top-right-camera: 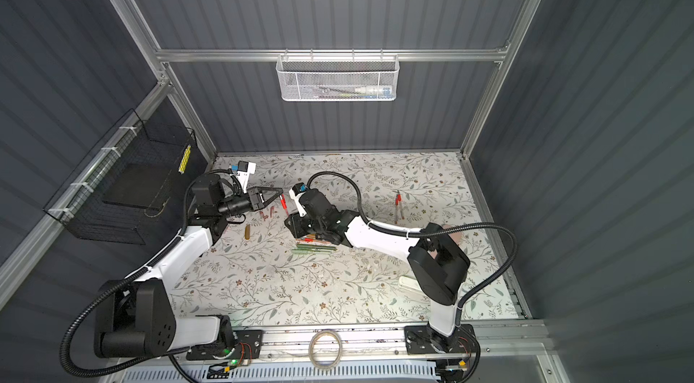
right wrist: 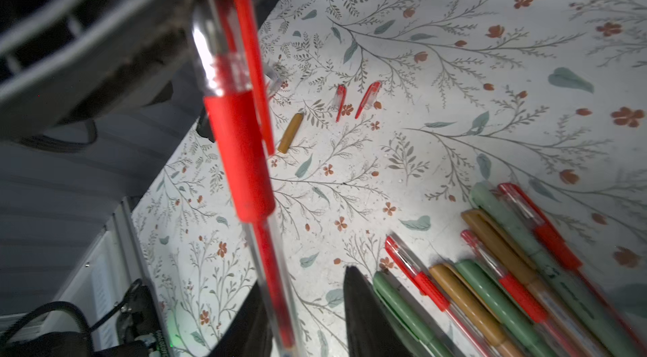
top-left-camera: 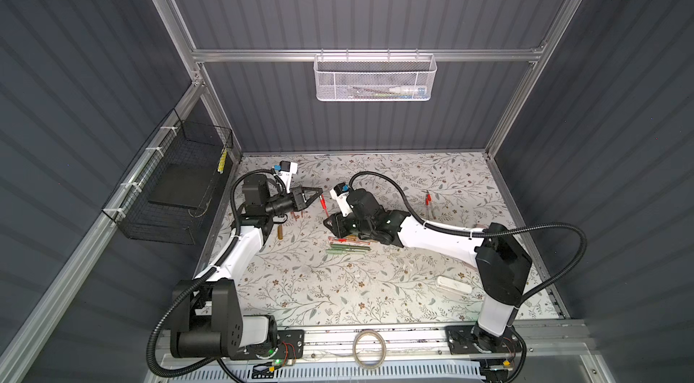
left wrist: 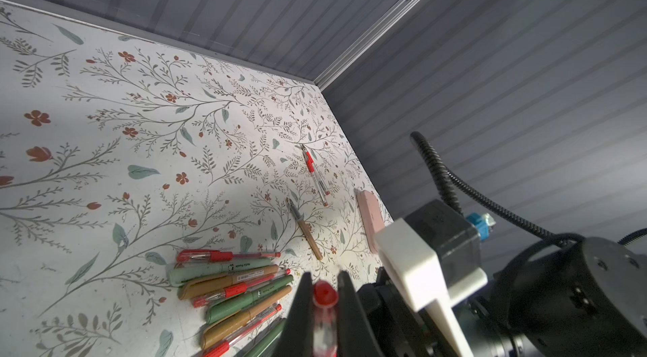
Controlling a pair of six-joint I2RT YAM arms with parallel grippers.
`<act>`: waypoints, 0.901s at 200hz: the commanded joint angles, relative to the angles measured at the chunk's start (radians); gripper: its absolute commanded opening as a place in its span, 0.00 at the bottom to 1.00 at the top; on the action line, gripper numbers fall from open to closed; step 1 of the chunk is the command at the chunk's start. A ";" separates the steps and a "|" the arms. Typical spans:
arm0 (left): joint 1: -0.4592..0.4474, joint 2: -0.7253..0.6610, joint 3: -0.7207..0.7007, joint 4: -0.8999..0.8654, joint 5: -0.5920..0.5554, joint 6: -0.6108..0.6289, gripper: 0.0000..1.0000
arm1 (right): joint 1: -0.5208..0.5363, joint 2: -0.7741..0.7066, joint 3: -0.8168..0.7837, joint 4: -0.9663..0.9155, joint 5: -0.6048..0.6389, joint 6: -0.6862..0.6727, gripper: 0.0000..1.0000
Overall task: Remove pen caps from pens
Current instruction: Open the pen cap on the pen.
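Left gripper point(top-left-camera: 320, 191) clamped red pen point(top-left-camera: 323, 203) above floral table point(top-left-camera: 300, 287); right gripper point(top-left-camera: 328, 221) sat just beside pen's lower end. Pen pile point(top-left-camera: 349, 246) lay near it; white case point(top-left-camera: 454, 284) lay well apart.

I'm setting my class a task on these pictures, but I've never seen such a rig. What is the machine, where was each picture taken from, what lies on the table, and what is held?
Two robot arms, left and right, are mounted at the edge of a flowered table; each ends in a two-fingered gripper. Two pictures look down from overhead, nearly identical; two come from cameras on the arms' wrists. On the table lie a pile of pens, loose caps, a white case and a pink case. The left gripper is shut on a clear pen with red parts, held above the table. The right gripper has its jaws open around that pen's other end.
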 commanded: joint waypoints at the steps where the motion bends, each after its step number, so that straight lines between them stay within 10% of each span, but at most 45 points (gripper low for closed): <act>1: 0.004 -0.017 -0.012 0.026 0.046 -0.005 0.00 | 0.002 0.009 0.018 0.092 -0.088 0.015 0.28; 42: 0.004 -0.018 -0.007 -0.008 0.034 0.021 0.00 | 0.001 0.018 0.055 0.052 -0.081 -0.005 0.04; 77: 0.004 -0.026 -0.022 -0.011 0.030 0.041 0.37 | -0.001 0.023 0.055 0.034 -0.057 -0.009 0.00; 180: 0.004 -0.010 -0.003 -0.031 0.027 0.050 0.00 | 0.003 0.041 0.071 0.010 -0.068 -0.016 0.00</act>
